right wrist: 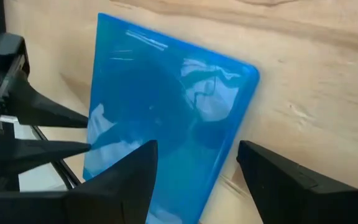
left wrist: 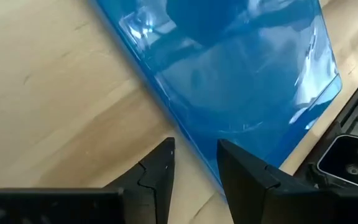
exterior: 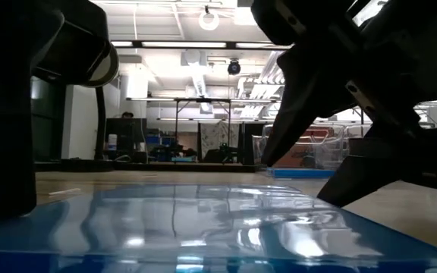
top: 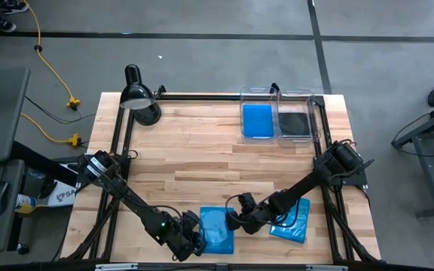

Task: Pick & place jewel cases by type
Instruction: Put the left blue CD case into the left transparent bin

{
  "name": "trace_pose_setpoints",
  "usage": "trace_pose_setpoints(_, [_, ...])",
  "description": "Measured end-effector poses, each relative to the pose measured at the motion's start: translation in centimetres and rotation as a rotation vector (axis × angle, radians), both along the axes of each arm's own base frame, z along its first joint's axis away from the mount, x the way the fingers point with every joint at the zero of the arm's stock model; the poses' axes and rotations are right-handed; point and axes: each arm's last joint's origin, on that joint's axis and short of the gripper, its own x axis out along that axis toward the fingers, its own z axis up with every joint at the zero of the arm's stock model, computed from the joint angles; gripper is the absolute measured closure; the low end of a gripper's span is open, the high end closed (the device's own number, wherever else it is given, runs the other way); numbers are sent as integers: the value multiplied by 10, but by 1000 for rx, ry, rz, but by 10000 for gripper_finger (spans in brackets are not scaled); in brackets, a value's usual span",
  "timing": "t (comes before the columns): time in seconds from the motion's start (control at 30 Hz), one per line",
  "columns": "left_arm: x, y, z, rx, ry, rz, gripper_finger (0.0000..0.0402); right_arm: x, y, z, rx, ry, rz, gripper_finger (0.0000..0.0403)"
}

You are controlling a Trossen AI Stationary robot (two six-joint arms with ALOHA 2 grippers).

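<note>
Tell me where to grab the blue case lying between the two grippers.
The bright blue rectangular plastic jewel case lies flat on the wooden table, so faces offer no hold. Probably pinch its thin edge, coming low from the side, as the left gripper straddles one now; the right gripper opposite.

A: What is the working surface made of?
B: A pale, matt, butcher-block wooden table top (top: 202,150), its grain showing in strips.

A: And the cases?
B: The translucent bright blue rectangular plastic case (right wrist: 166,124) is smooth and glossy, mirroring the ceiling lights. In the clear, shiny plastic bins (top: 277,94) lie another blue case (top: 258,120) and a glossy black square case (top: 294,123).

A: The lamp?
B: A glossy black desk lamp (top: 138,94).
</note>
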Motion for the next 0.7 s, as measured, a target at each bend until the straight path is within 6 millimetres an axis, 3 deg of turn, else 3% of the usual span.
trace_pose_setpoints(0.5, [5, 5, -6, 32, -3, 14, 285, 2, -4, 0, -8, -7, -15, 179])
trace_pose_setpoints(0.7, [5, 5, -6, 46, -5, 4, 285, 5, -1, -13, 30, 17, -1, 179])
